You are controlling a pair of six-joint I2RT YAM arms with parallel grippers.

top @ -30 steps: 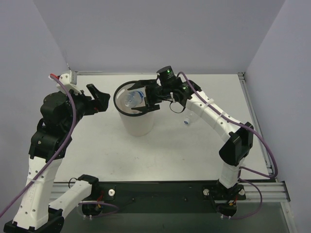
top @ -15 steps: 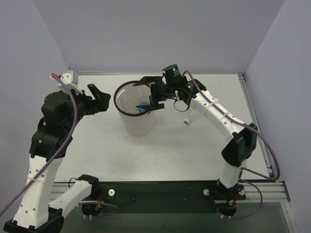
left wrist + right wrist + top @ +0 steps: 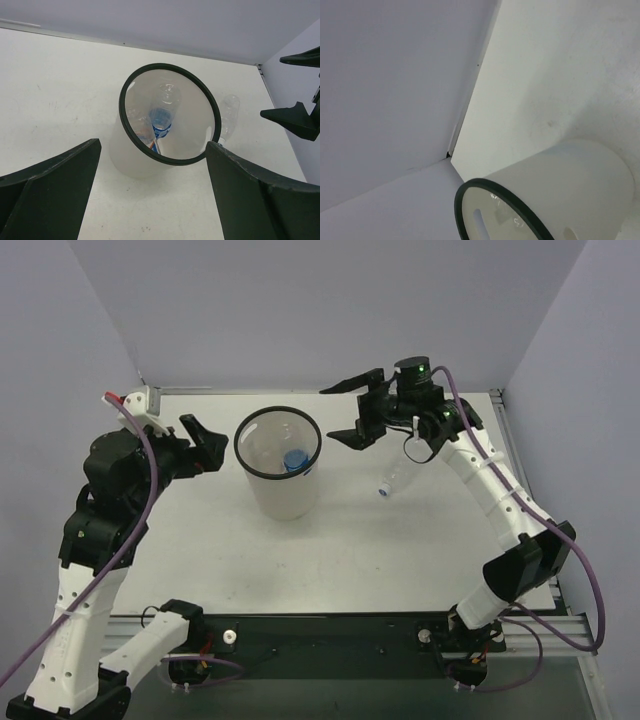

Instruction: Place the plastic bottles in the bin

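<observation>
Two bottles [image 3: 161, 119] in one bin [image 3: 127, 162], third bottle [image 3: 388, 483] on table [image 3: 400, 540]; left hand [image 3: 207, 443], right hand [image 3: 327, 413] both released.

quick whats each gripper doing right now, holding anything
Left gripper: open, holding nothing.
Right gripper: open, holding nothing.

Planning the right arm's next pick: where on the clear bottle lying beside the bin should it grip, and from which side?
Grip the clear bottle across its mid-body, descending from above. It lies on its side, apart from the bin, so the open right gripper can likely straddle its narrow width.
</observation>
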